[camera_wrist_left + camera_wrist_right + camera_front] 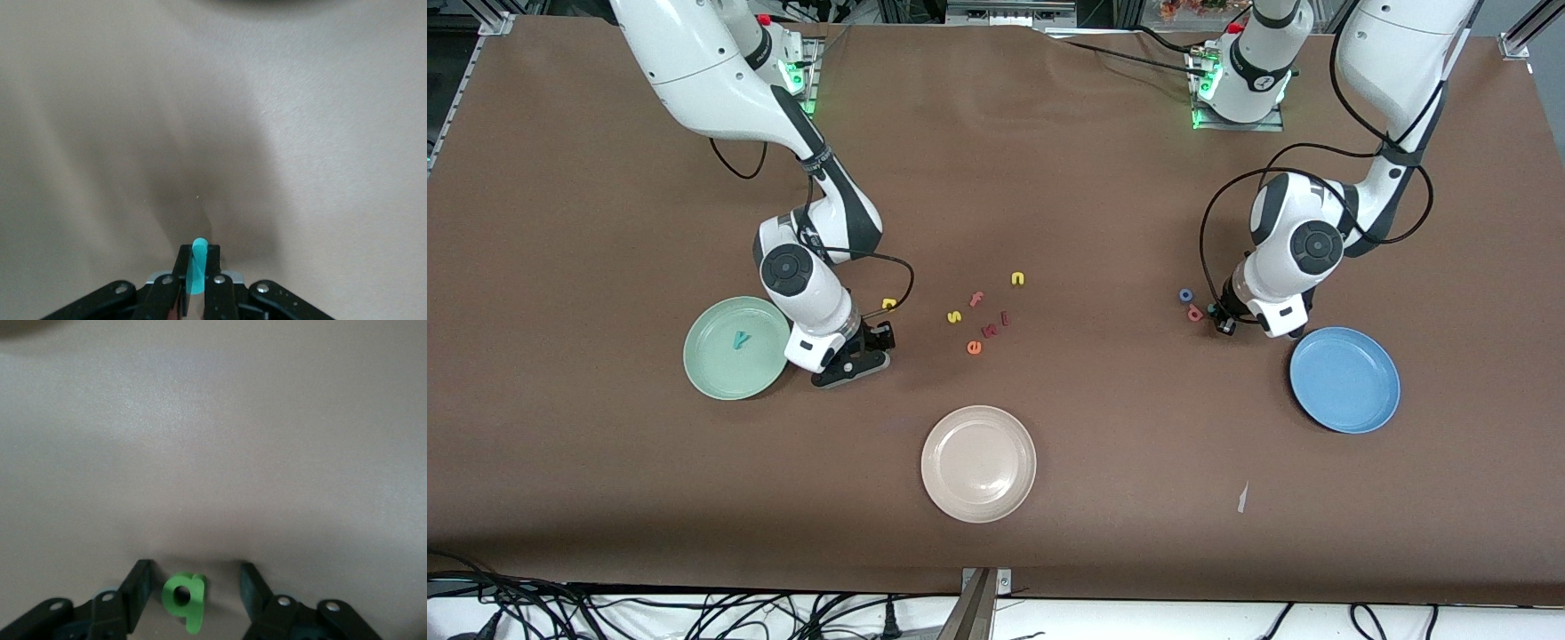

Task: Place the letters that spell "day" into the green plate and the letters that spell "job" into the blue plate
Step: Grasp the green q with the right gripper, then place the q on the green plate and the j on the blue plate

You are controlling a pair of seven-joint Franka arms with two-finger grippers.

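My left gripper (1224,324) is low at the table beside the blue plate (1344,380), shut on a teal j (197,272) that stands on edge between its fingers. A blue o (1185,295) and a coral-red b (1195,313) lie right next to it. My right gripper (855,363) is down beside the green plate (720,378), which holds a teal y (740,339). Its jaws stand open on either side of a green d (185,595) that lies flat, with a gap on each side. A yellow a (888,304) lies close by, farther from the camera.
A beige plate (978,462) sits nearer the camera at mid-table. Loose letters lie in the middle: a yellow n (1017,278), a pink f (976,299), a yellow s (954,316), an orange e (974,348) and two reddish ones (996,324).
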